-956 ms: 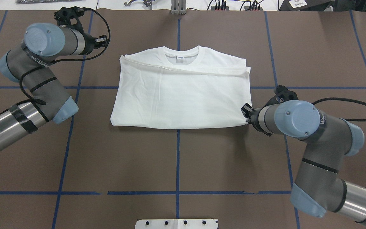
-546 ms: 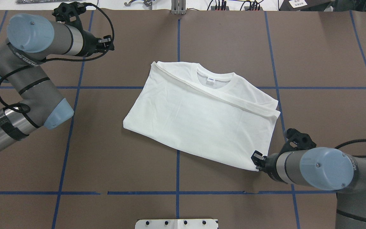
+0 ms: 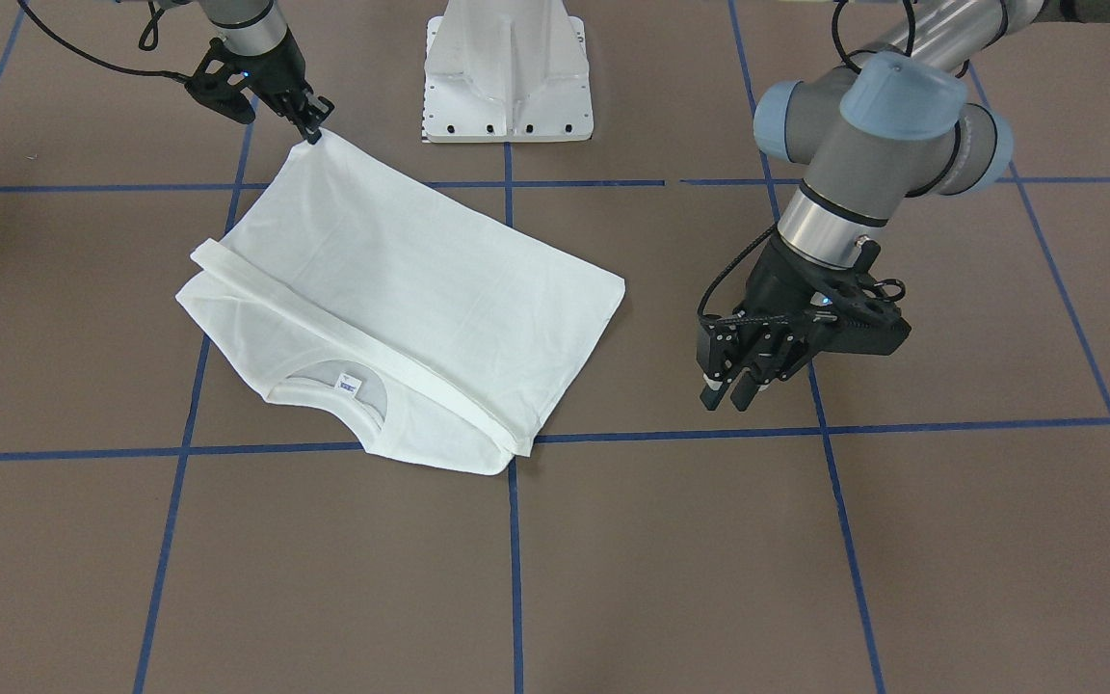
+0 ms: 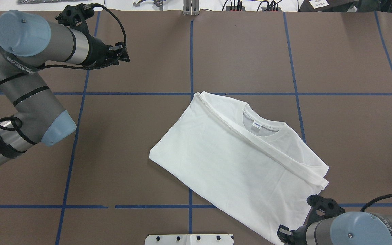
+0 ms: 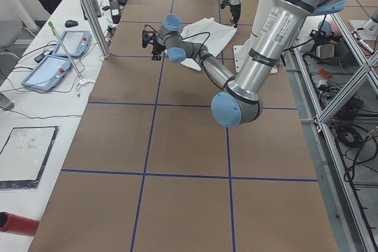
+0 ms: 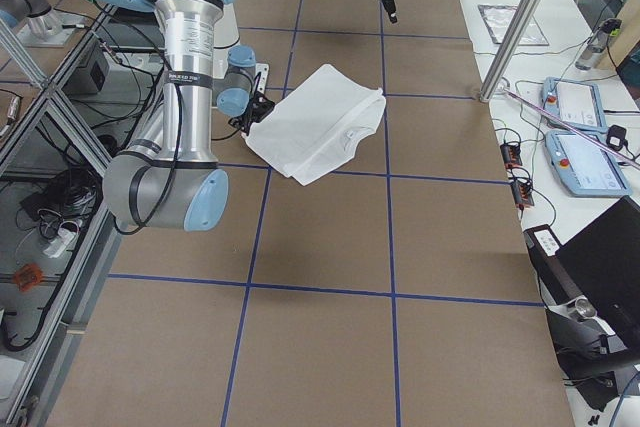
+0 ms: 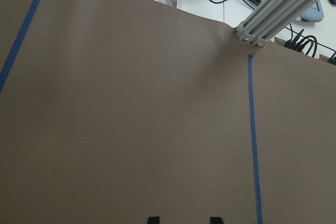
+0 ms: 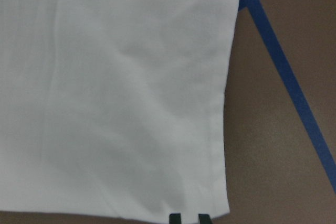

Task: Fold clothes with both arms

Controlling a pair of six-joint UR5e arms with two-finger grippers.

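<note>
The white shirt (image 4: 237,166) lies folded and skewed on the brown table, sleeves tucked in, its ribbed collar and small label (image 4: 257,125) facing up. Its printed text does not show. My right gripper (image 4: 282,234) is at the near right, just opening at the shirt's bottom hem corner (image 3: 309,135). The right wrist view shows the hem (image 8: 199,198) being let go between the slightly parted fingertips of that gripper (image 8: 186,219). My left gripper (image 4: 126,56) hangs open over bare table at the far left, well away from the shirt (image 3: 401,299). In the left wrist view, that gripper (image 7: 184,220) has nothing between its spread tips.
The white pedestal base (image 3: 507,77) stands at the robot's edge, close to the hem corner. Blue tape lines (image 4: 191,51) grid the table. An aluminium post (image 4: 191,6), cables and tools sit along the far edge.
My right gripper has dragged the shirt toward the robot's edge and to the right, turning it diagonal. The left gripper has shifted a little toward the table's middle, still open.
</note>
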